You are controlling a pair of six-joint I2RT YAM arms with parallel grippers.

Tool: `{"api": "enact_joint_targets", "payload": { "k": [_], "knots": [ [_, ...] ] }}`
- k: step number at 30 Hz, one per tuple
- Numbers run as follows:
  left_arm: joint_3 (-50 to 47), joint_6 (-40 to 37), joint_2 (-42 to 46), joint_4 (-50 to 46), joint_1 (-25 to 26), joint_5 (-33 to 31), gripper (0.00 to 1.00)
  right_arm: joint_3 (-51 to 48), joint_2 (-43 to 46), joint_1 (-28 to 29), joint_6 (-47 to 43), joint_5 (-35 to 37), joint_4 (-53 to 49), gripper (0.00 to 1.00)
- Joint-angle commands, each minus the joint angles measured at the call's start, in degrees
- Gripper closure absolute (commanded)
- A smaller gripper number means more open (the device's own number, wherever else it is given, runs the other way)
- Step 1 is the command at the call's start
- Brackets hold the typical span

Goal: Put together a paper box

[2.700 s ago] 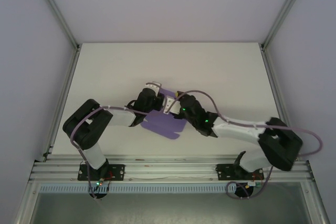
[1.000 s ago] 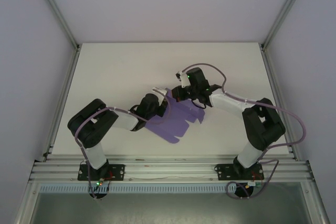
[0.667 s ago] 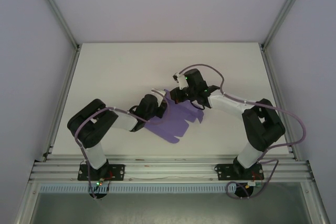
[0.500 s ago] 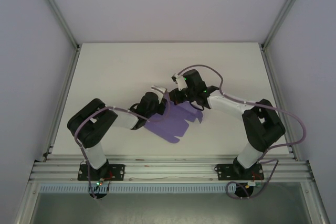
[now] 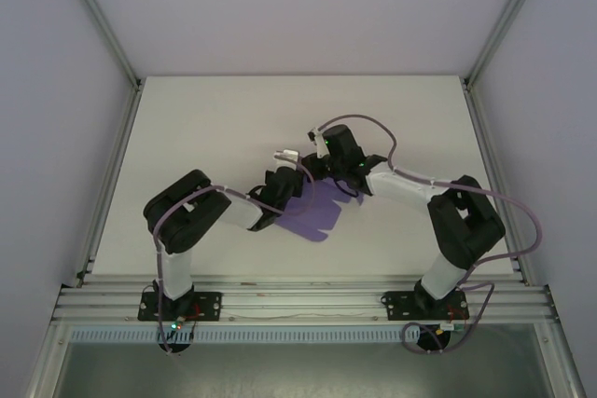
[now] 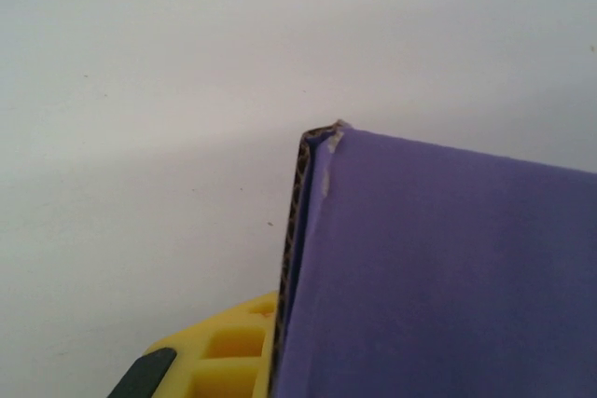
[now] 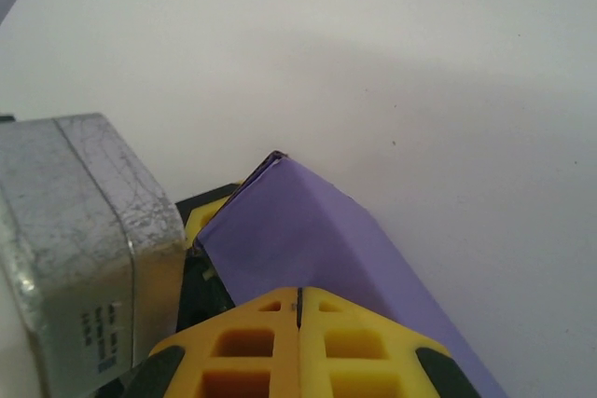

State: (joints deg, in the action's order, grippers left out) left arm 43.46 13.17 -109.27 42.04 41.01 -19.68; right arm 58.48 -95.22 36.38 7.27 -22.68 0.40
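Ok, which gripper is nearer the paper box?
Left. The left gripper is shut on the paper box at its raised left edge; the right gripper, shut, sits at its far flap, contact unclear.

"Could you read anything from where you stood?"

"Not a word. There was a small patch of dark print (image 7: 103, 323) low on the side of the silver-grey metal block (image 7: 84, 230) in the right wrist view. The letters were far too small and blurred for me to tell a single one."

"No brand or number?"

"None I could read."
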Motion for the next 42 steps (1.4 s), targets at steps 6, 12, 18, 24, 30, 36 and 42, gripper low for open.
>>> {"api": "enact_joint_targets", "payload": {
  "k": [6,12,18,24,30,36,42],
  "knots": [
    [-1.0,4.0,-0.6,-6.9,-1.3,-10.7,1.0,-4.2,-2.6,2.1,4.7,2.3,-12.7,1.0],
    [-3.8,4.0,5.9,-6.4,-1.2,-7.1,0.72,-2.7,-1.6,2.1,3.5,3.1,-14.2,1.0],
    [-6.7,2.3,11.0,-6.9,-1.2,0.6,0.6,-0.4,-1.2,2.1,3.0,3.8,-16.0,1.0],
    [-9.2,1.6,11.6,-2.7,-1.3,4.9,0.5,2.4,-1.5,2.1,3.9,3.7,-17.8,1.0],
    [-4.7,0.4,7.3,-3.5,-1.3,3.8,0.62,3.5,-1.3,2.0,4.7,1.4,-17.7,1.0],
    [-0.9,-0.1,4.0,-4.5,-1.5,3.8,0.97,5.4,-0.3,1.6,4.5,2.8,-19.5,0.96],
    [-0.6,0.6,6.7,-6.7,-1.6,3.4,1.0,7.5,7.3,-1.7,3.5,8.4,-23.0,0.62]
  ]
}}
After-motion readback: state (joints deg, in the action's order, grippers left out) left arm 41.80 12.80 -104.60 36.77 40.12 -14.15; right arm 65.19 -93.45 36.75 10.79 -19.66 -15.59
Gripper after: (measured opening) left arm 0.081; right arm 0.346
